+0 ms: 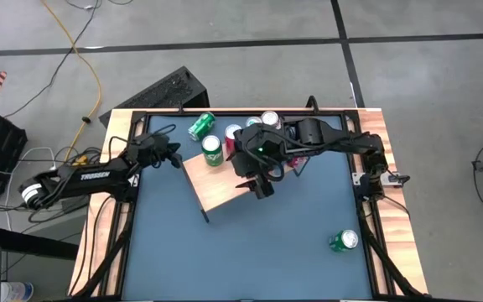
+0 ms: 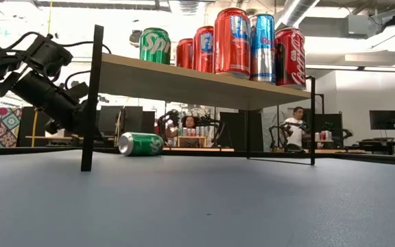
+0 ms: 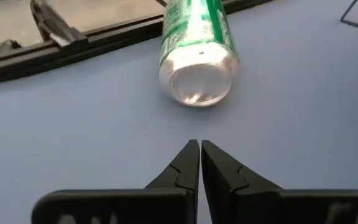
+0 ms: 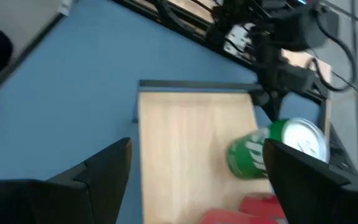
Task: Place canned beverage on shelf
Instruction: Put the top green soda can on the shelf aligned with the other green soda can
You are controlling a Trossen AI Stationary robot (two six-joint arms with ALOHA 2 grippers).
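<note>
Lying on its side on the blue worktop (image 1: 250,243) behind the light-wood shelf (image 1: 220,186), a green can (image 3: 196,53) faces the empty, closed left gripper (image 3: 200,149), while the right gripper (image 1: 261,186) hovers open above the shelf.

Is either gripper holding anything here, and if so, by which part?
Nothing is held. The left gripper is shut on nothing, short of the lying green can. The right gripper hangs open above the shelf.

Six cans (image 2: 232,41) stand on the shelf (image 2: 184,81); another can (image 2: 140,144) lies behind it.
</note>
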